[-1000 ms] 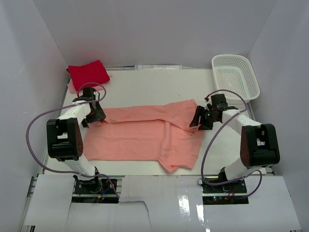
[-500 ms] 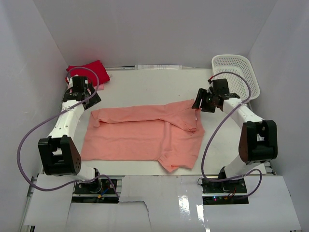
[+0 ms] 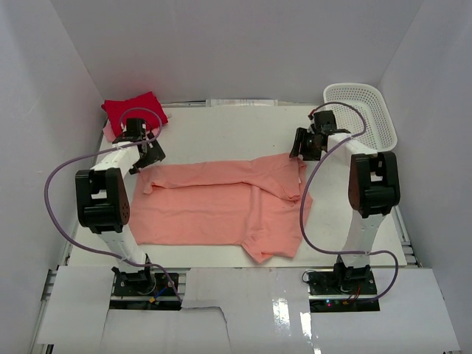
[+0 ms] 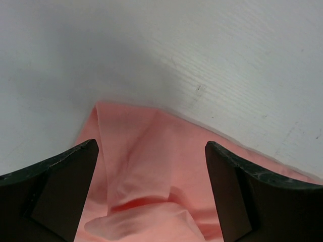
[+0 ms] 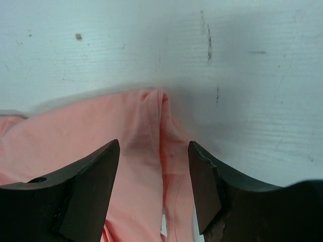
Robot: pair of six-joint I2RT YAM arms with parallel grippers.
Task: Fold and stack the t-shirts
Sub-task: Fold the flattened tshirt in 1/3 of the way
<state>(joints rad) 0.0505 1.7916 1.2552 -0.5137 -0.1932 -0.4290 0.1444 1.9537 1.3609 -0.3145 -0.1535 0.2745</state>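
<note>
**Item 1: large salmon-pink cotton t-shirt**. It lies sideways across the middle of the white table, mostly flat. A band along the far edge looks doubled over, and one sleeve juts out at the near right. My left wrist view shows its far-left corner, rumpled into soft ridges. My right wrist view shows its far-right corner, pinched into a small crease.

**Item 2: bright red t-shirt, folded square**. It sits in the far-left corner, on top of a pale pink t-shirt of which only an edge shows.

**Item 3: my left gripper**. It hangs over the far-left corner of the salmon shirt with its jaws spread wide and nothing in them.

**Item 4: my right gripper**. It is over the far-right corner with its jaws parted. The cloth lies below them, ungripped.

**Item 5: white plastic lattice basket**. It stands at the far right, beyond my right arm.

**Status.** I judge the first lengthwise fold of the salmon shirt to be laid down, with folding still in hand and stacking not yet begun.

**Next.** Both grippers should go down to the far long edge. They should pinch it at matching points, then lift together and carry it evenly toward the near side.
</note>
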